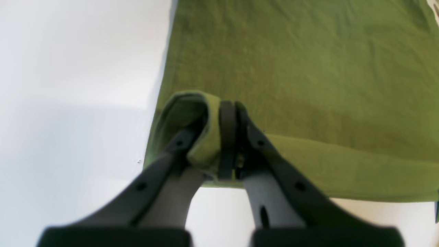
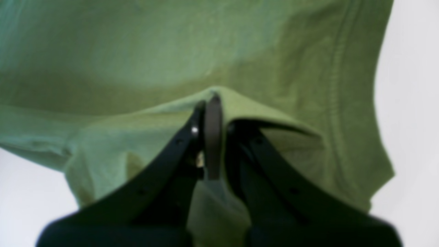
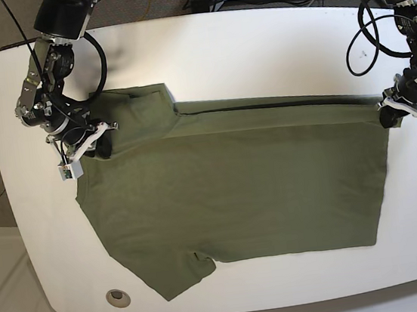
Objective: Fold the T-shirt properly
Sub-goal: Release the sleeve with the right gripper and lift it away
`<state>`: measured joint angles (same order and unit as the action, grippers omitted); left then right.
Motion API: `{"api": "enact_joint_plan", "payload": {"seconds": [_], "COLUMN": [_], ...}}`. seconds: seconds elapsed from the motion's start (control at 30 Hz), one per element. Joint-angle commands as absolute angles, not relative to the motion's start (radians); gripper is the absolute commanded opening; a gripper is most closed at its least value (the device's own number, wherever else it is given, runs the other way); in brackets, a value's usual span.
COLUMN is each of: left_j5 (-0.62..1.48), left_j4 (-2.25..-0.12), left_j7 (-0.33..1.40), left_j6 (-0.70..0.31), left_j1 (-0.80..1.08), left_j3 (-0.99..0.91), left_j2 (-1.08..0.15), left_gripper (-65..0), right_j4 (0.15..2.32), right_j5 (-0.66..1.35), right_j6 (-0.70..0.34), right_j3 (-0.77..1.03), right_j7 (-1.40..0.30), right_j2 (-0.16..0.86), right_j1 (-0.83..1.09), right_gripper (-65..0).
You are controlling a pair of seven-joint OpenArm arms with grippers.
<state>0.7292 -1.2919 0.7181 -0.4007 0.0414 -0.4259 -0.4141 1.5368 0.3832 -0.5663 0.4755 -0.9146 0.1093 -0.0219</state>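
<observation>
One T-shirt [image 3: 236, 191] lies spread on the white bench [image 3: 256, 43], covering much of it. Its far long edge is doubled over onto the body, forming a narrow lengthwise band; this reads as a first fold in progress or just laid. The near sleeve and the rest of the body lie flat and unfolded, so most of the folding appears to remain.

Two hands are at the shirt's far edge, one at each end. The left hand [image 1: 228, 137] is clamped on the hem corner. The right hand [image 2: 212, 133] is clamped on cloth at the sleeve end.

Count: one shirt, two hands, one bench.
</observation>
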Motion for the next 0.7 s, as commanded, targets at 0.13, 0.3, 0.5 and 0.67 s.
{"api": "enact_joint_plan", "payload": {"seconds": [0.13, 0.3, 0.5, 0.67], "left_j5": [0.739, 0.740, 0.729, 0.721], "left_j4": [-1.311, -1.312, -1.313, -1.315], "left_j7": [0.686, 0.673, 0.680, 0.685], "left_j6": [-0.395, -0.390, -0.380, -0.376], "left_j1": [0.035, 0.040, 0.031, 0.022], "left_j3": [-0.436, -0.440, -0.439, -0.437], "left_j2": [-0.444, -0.448, -0.457, -0.474], "left_gripper": [-58.8, -46.1, -33.7, -30.7], "right_j4": [1.536, 1.539, 1.545, 1.547], "right_j5": [0.398, 0.404, 0.399, 0.394], "right_j6": [-0.561, -0.558, -0.539, -0.502], "right_j3": [0.466, 0.459, 0.440, 0.436], "right_j7": [-0.869, -0.858, -0.863, -0.901], "right_j2": [0.132, 0.153, 0.190, 0.197], "right_j1": [-0.029, -0.025, -0.027, -0.037], "right_gripper": [-55.9, -37.4, -28.4, -27.9]}}
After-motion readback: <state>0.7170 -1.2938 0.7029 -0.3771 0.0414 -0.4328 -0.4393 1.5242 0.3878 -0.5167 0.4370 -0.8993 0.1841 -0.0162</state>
